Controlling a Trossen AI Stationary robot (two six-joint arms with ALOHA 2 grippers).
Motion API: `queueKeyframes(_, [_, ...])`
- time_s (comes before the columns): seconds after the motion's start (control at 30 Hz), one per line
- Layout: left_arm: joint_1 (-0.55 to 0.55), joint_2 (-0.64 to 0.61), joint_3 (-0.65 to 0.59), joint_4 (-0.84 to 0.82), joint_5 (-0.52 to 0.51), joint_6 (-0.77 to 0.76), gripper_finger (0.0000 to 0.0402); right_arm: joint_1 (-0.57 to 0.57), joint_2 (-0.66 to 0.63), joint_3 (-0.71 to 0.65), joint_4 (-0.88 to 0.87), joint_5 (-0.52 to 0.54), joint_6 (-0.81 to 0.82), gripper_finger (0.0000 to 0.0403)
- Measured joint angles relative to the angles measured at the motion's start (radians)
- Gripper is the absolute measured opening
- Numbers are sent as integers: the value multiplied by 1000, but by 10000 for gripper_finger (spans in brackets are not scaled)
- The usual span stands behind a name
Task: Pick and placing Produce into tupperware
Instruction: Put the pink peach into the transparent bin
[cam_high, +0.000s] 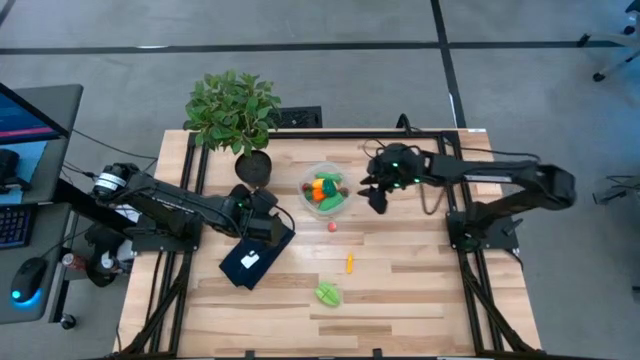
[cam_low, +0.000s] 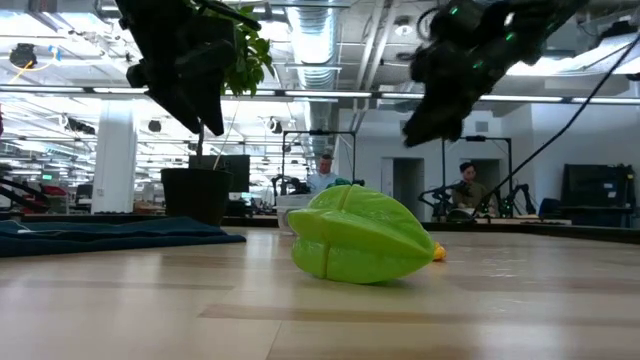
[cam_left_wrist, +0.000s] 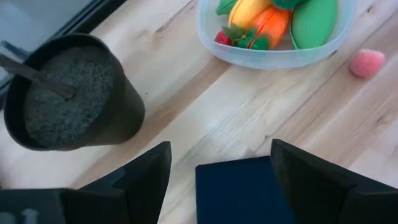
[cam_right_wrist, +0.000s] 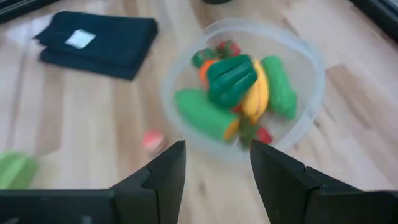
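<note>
The round clear tupperware (cam_high: 327, 191) stands on the table's far middle, holding several produce pieces: green, yellow, orange and red (cam_right_wrist: 239, 93). On the wood lie a pink piece (cam_high: 331, 226), a small orange piece (cam_high: 349, 263) and a green ribbed fruit (cam_high: 328, 294) (cam_low: 360, 237). My right gripper (cam_high: 378, 198) (cam_right_wrist: 217, 165) hovers open just right of the tupperware, nothing between its fingers. My left gripper (cam_high: 262, 207) (cam_left_wrist: 221, 168) is open and empty, to the tupperware's left, over the dark folded cloth (cam_left_wrist: 242, 190).
A potted plant (cam_high: 235, 108) in a dark pot (cam_left_wrist: 68, 93) stands at the far left, close to my left gripper. The dark folded cloth with a white label (cam_high: 255, 252) lies left of centre. Bare wood stretches along the near edge and the right side.
</note>
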Motion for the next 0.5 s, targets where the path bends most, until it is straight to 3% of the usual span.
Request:
queueKeyframes(0.23, [7, 0, 0, 2, 9, -65, 265, 82, -212, 0, -240, 1, 90, 171])
queueKeyframes(0.37, [27, 0, 0, 50, 7, 0, 265, 145, -309, 0, -347, 17, 161, 167])
queueKeyframes(0.5, [47, 6, 0, 166, 100, 116, 265, 225, -393, 0, -434, 49, 232, 163])
